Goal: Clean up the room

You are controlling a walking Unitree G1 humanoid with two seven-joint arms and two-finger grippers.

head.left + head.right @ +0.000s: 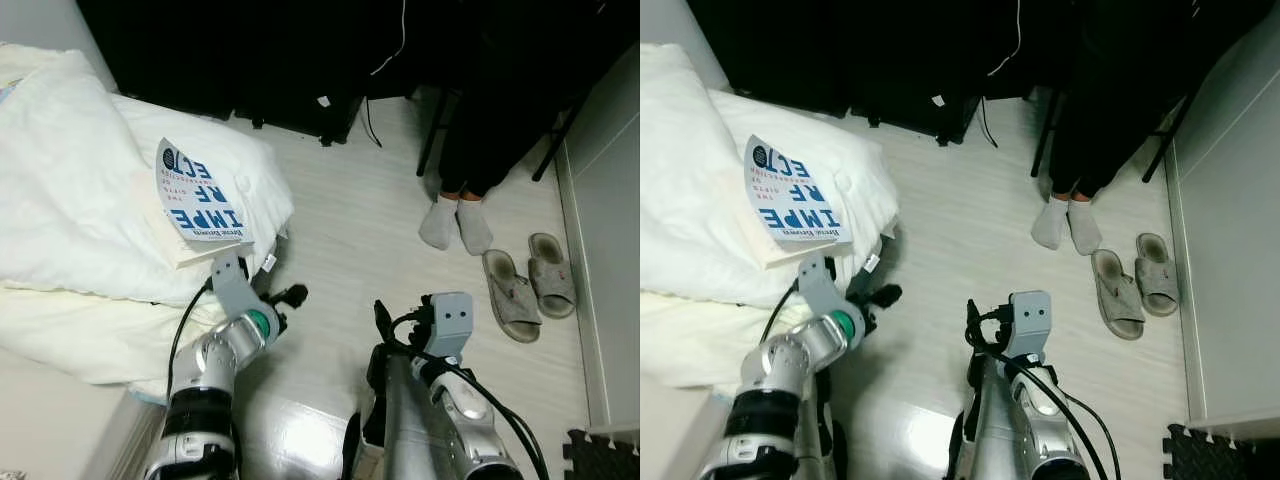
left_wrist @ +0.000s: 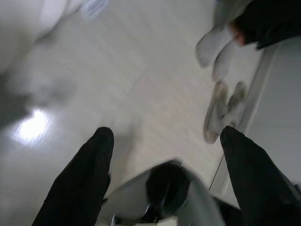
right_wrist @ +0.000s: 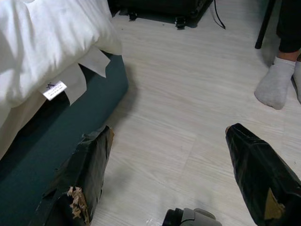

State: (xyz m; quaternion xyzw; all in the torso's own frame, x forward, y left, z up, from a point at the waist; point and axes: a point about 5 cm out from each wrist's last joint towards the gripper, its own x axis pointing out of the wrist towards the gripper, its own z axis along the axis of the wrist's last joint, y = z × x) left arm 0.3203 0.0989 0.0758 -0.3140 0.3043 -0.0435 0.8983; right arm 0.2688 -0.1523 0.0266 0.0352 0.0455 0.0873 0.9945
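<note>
A book (image 1: 200,203) with a white and blue cover lies on the white duvet (image 1: 70,190) of the bed at my left. A pair of grey slippers (image 1: 528,285) sits on the pale wood floor (image 1: 340,230) at the right. My left gripper (image 2: 164,134) is held low beside the bed's edge, just below the book. It is open with nothing between its fingers (image 2: 89,165). My right gripper (image 3: 167,132) hovers over the floor near the bed's teal base (image 3: 70,117). It is open and holds nothing.
A person in dark trousers and grey socks (image 1: 455,222) sits on a chair at the back right, feet beside the slippers. Black furniture (image 1: 280,60) and cables line the far wall. A white cabinet (image 1: 610,250) runs along the right side.
</note>
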